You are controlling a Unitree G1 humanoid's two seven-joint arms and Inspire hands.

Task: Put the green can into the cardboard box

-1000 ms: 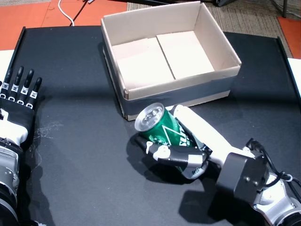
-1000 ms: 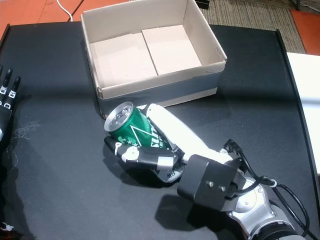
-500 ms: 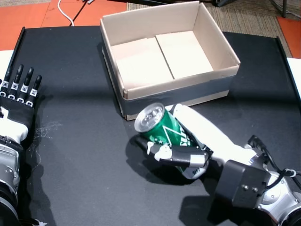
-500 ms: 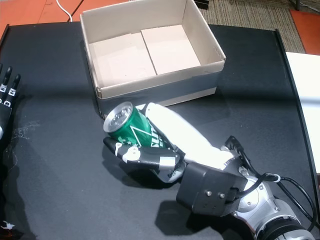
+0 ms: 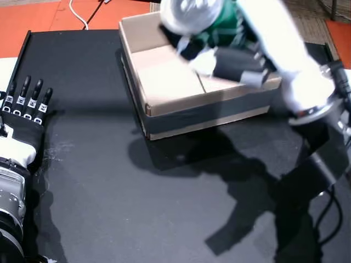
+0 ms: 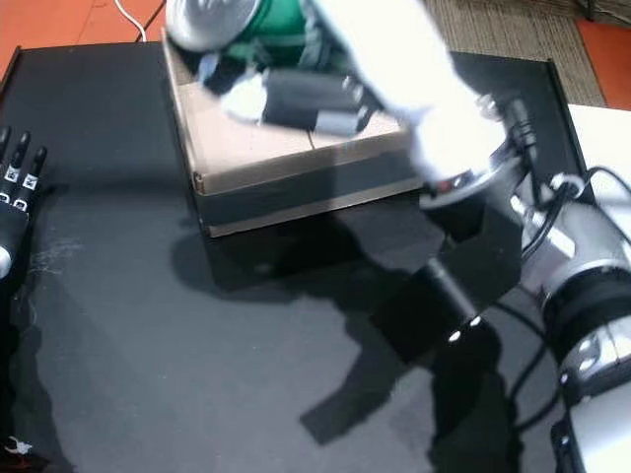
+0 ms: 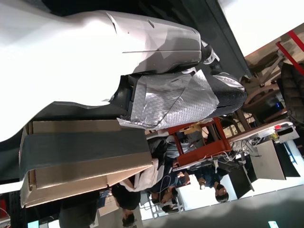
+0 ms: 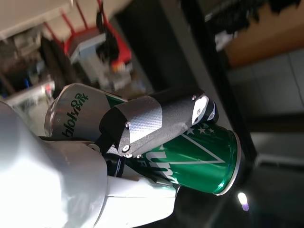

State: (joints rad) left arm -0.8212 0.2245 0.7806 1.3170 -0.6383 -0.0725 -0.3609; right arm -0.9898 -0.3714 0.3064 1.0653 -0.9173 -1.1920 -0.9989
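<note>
Green can point(image 5: 219, 24) is held in the right hand point(image 5: 241, 44), raised off the table and seen above the cardboard box point(image 5: 164, 82) in both head views; both are motion-blurred there. Silver top end of the can point(image 6: 202, 20) is turned toward the robot's left. In the right wrist view the can point(image 8: 190, 152) is seen clearly: green body with white star and triangle markings, clamped between a dark finger point(image 8: 156, 121) laid across its side and the white palm point(image 8: 52, 180) below.

The box is seen on the black table point(image 5: 109, 192), near the far edge, its lower wall banded in dark tape point(image 5: 208, 109). Part of the box floor point(image 6: 246, 138) is visible under the hand. A shadow of arm and can point(image 5: 219, 159) is cast on the table just in front of the box.

Left hand point(image 5: 24, 118) is rested flat at the table's left edge, well apart from the box, fingers point(image 5: 33, 98) straight and slightly spread, nothing held. In the left wrist view the box's taped wall point(image 7: 80, 152) is seen beyond the white hand shell point(image 7: 95, 52).

Orange floor point(image 5: 55, 13) and a white cable point(image 5: 77, 11) are visible beyond the table.
</note>
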